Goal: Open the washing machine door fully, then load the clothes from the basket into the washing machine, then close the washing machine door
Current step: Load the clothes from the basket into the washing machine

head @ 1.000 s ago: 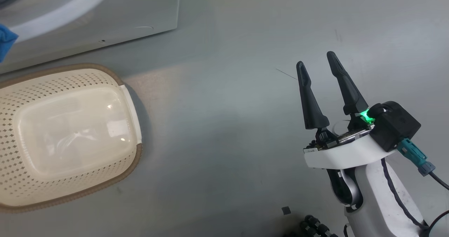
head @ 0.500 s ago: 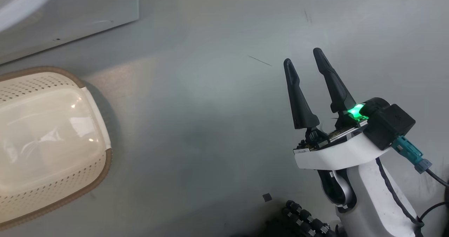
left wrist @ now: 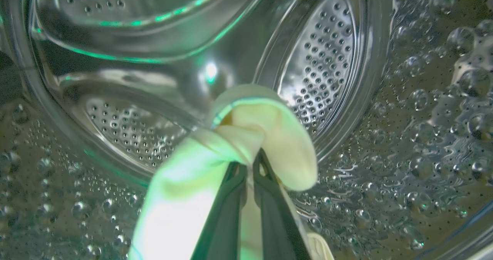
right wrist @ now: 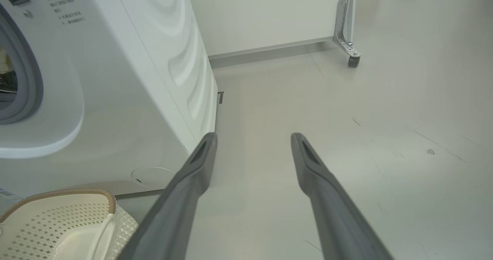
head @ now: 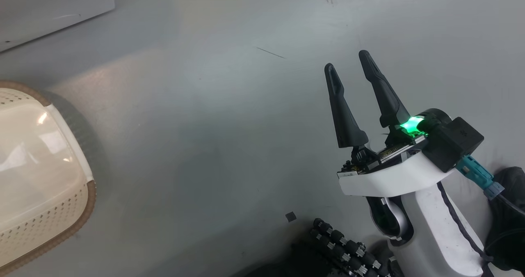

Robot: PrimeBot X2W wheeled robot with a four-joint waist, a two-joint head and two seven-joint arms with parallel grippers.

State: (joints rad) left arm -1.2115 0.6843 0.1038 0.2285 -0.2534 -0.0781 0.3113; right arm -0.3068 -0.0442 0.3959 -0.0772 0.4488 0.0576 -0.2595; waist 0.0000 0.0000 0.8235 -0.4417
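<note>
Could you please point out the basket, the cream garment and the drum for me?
basket (head: 45, 221): head view, on its perforated wall.
cream garment (left wrist: 285, 148): left wrist view, on its bunched fold.
drum (left wrist: 323, 59): left wrist view, on a perforated panel.

Drum (left wrist: 327, 52) shiny perforated steel; clothes (left wrist: 269, 136) soft cream cloth; basket (right wrist: 34, 229) glossy cream perforated plastic, brown woven-look rim; washing machine (right wrist: 127, 109) smooth white casing; floor (head: 205, 125) smooth grey, faint sheen; fingers (head: 341, 108) matt dark
</note>
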